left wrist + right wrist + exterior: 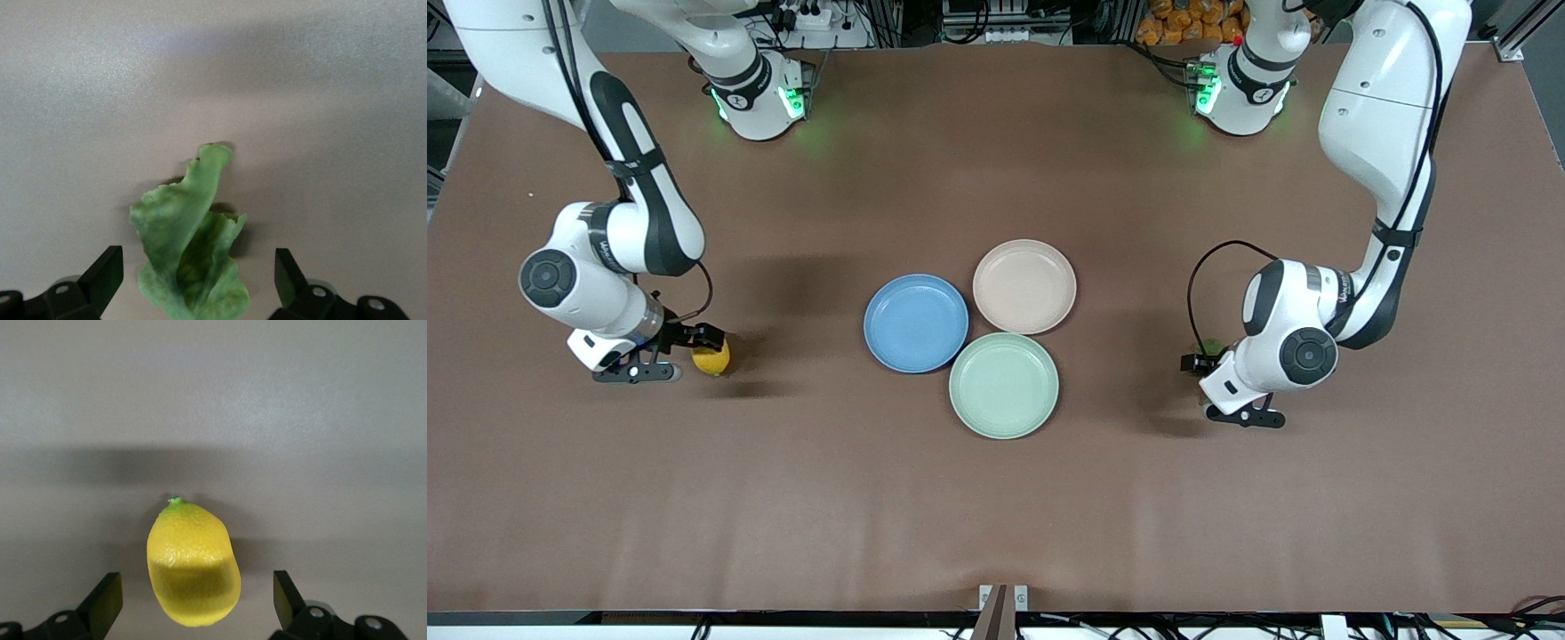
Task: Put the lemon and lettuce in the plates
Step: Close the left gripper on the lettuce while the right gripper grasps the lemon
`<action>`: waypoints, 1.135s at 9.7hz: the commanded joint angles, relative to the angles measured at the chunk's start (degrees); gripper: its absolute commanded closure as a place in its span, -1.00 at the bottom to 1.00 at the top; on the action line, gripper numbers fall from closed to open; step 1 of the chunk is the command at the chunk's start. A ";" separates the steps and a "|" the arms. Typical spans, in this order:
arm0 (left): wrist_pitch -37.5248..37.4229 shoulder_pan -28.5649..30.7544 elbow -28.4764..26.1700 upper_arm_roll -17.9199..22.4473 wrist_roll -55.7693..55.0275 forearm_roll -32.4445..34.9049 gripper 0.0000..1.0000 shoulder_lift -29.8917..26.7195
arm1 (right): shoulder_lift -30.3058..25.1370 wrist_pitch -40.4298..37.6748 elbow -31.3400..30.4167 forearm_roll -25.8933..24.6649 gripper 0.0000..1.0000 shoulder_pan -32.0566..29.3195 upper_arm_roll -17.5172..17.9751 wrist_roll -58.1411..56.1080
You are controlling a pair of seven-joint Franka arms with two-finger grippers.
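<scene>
The yellow lemon (711, 358) lies on the brown table toward the right arm's end. My right gripper (694, 342) is open and still above it; in the right wrist view the lemon (193, 565) sits between the two fingertips (107, 600), untouched. The green lettuce (1213, 348) lies toward the left arm's end, mostly hidden by the left wrist. My left gripper (1199, 373) is open and low over it; in the left wrist view the leaf (190, 247) lies between the fingertips (107, 273). The blue plate (916, 323) and the beige-pink plate (1024, 286) stand mid-table, both bare.
A pale mint-green plate (1004, 385) touches the other two, nearer to the front camera. The robot bases stand along the table's top edge. Wide bare brown table surrounds the plates.
</scene>
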 commanded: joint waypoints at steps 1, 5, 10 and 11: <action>0.65 -0.34 -0.32 0.10 -1.07 0.12 -1.00 0.02 | 0.89 2.20 -0.92 -0.12 -1.00 -0.44 0.49 0.27; 0.65 -0.43 -0.32 0.10 -1.07 0.12 -1.00 0.54 | 3.00 4.66 -1.01 -0.12 -1.00 -0.36 0.58 0.27; 0.74 -0.25 -0.32 0.18 -0.11 0.38 -0.43 0.63 | 5.81 8.27 -1.09 -0.03 -1.00 -0.18 0.58 0.44; 0.74 -0.34 -0.32 0.18 -0.01 0.38 0.02 0.63 | 6.34 8.53 -1.10 -0.03 -1.00 -0.18 0.67 0.44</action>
